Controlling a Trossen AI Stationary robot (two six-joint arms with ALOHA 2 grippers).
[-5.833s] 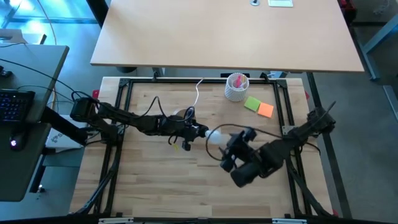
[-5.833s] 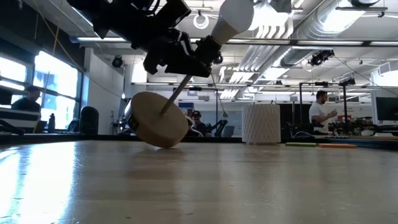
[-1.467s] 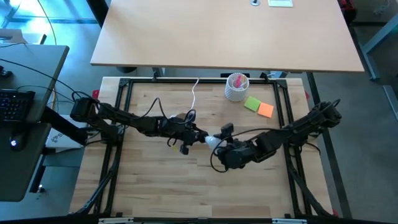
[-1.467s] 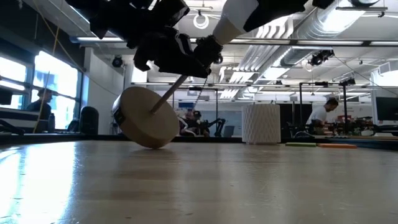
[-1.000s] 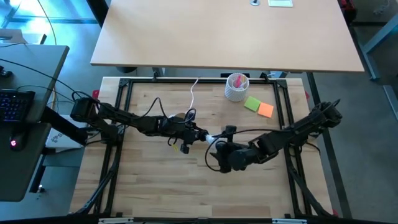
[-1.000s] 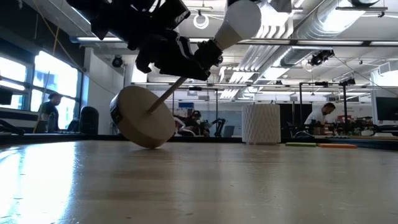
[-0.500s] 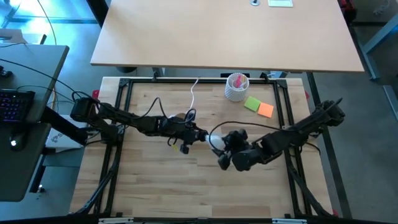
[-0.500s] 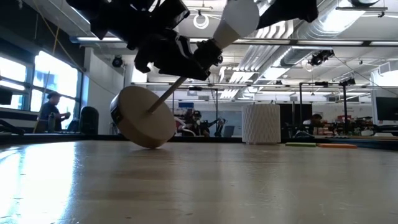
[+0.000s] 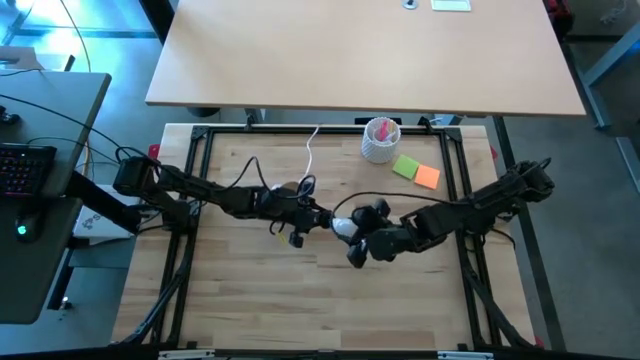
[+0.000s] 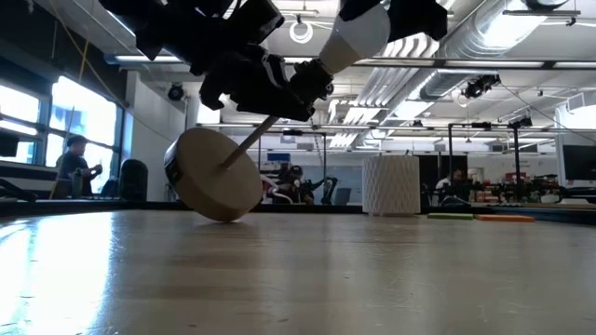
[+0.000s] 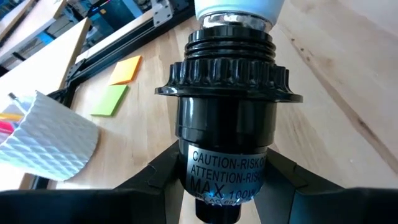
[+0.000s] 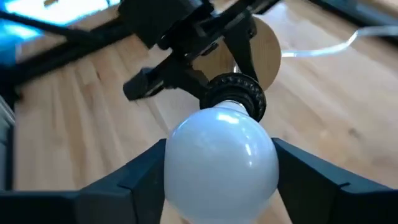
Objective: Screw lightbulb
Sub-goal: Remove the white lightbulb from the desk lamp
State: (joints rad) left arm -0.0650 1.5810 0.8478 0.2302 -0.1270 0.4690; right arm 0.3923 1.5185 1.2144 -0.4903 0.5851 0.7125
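While left end effector [image 10: 270, 79] clamps ribbed black socket [image 11: 227, 118], right end effector [image 12: 217, 163] straddles smooth white lightbulb [image 12: 219, 155] (grip unclear).

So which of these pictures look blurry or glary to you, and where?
Right wrist view: the round white glass lightbulb carries small glare streaks, and the wooden table beyond is soft. Left wrist view: the black ribbed plastic socket is sharp. Low view: bright ceiling lights, with the near table blurred.
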